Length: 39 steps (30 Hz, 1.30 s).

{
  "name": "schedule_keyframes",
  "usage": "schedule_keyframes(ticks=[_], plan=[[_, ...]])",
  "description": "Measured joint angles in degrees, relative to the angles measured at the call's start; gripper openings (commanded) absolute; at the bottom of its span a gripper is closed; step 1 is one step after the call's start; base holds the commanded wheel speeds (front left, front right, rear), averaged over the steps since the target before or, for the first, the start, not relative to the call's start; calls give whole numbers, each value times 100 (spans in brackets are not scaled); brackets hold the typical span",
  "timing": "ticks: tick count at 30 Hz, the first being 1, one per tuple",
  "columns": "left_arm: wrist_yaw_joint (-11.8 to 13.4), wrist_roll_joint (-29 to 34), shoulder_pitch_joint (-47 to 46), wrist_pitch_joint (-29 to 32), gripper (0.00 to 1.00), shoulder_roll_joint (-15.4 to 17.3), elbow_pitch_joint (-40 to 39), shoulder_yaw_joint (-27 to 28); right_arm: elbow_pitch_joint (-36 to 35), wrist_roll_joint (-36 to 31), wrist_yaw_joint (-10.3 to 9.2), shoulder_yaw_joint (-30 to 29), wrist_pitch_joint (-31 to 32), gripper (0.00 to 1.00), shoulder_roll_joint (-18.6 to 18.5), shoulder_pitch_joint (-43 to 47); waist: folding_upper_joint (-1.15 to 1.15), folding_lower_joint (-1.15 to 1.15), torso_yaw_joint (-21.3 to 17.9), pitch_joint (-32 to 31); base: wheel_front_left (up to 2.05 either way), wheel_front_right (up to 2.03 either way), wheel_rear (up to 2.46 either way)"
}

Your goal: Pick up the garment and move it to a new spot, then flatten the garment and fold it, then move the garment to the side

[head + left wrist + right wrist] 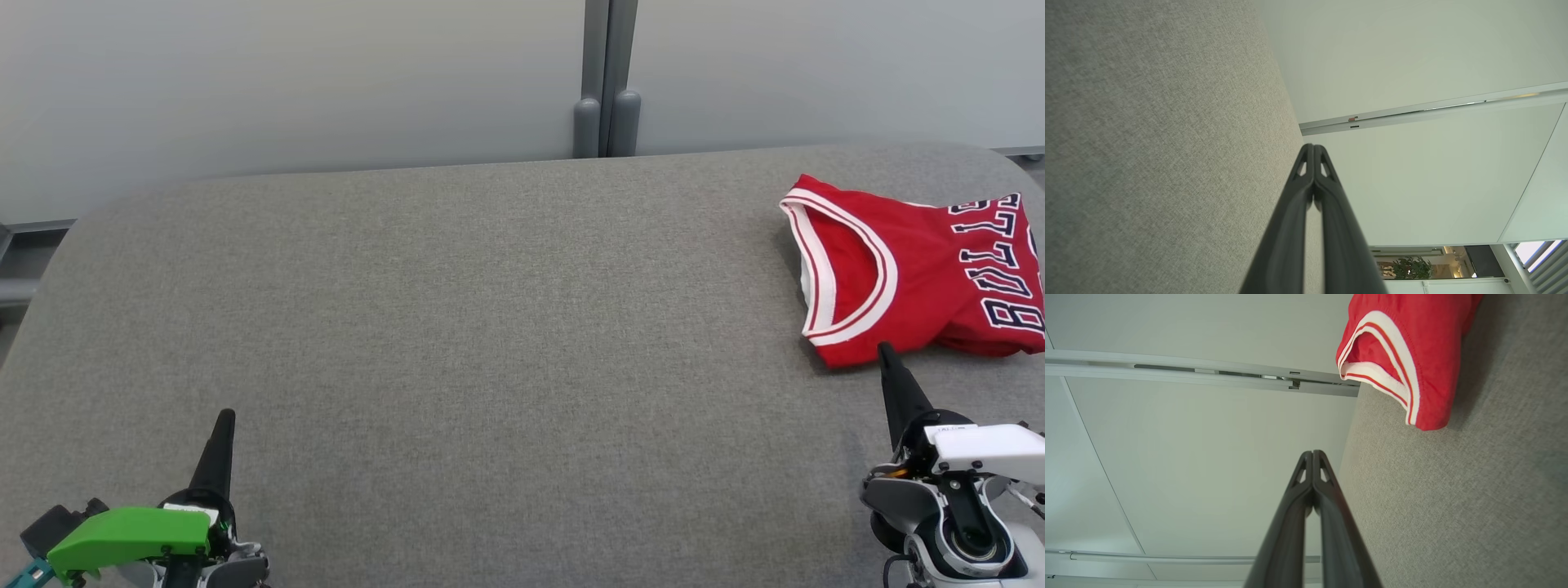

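A red jersey (914, 278) lies doubled over on itself on a grey cloth bench (490, 327), just beyond the tip of the right fingers (888, 359) and well apart from the left fingers (223, 425). Both pairs point away from the robot, above the near part of the bench.

Each pair is pressed together along its length and holds nothing. The left wrist view shows the left fingers (1313, 153) meeting at the tip over bare cloth. The right wrist view shows the right fingers (1313, 457) just as tight, with the jersey's white-and-red trimmed opening (1392, 363) ahead of them and to one side, not touching.

The jersey sits as a compact bundle at the far right of the bench, one banded opening turned toward the left fingers. Its outer edge runs out of the head view. That would suit a garment folded and put aside. It would equally suit one waiting there to be lifted and carried to a new spot, and the folds are too loose to say which. The low, empty fingers look like a resting stance, which fits either reading.

Navy letters edged in white read "BULLS", running away from the right fingers along the jersey's outer side. No other writing can be read. Pale panels (286, 82) stand beyond the bench.
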Motion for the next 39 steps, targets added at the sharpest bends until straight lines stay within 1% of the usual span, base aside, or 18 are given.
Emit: schedule_keyframes(ticks=[13, 39], plan=[[-158, -753, -183, 212, 0, 7, 137, 156, 113, 924, 178, -212, 180, 0, 2, -115, 0, 0, 4, 18, 0, 0, 0], [-178, -753, -224, 240, 0, 8, 223, 165, 182, 927, 197, -242, 197, 0, 3, -196, 0, 0, 4, 15, 0, 0, 0]])
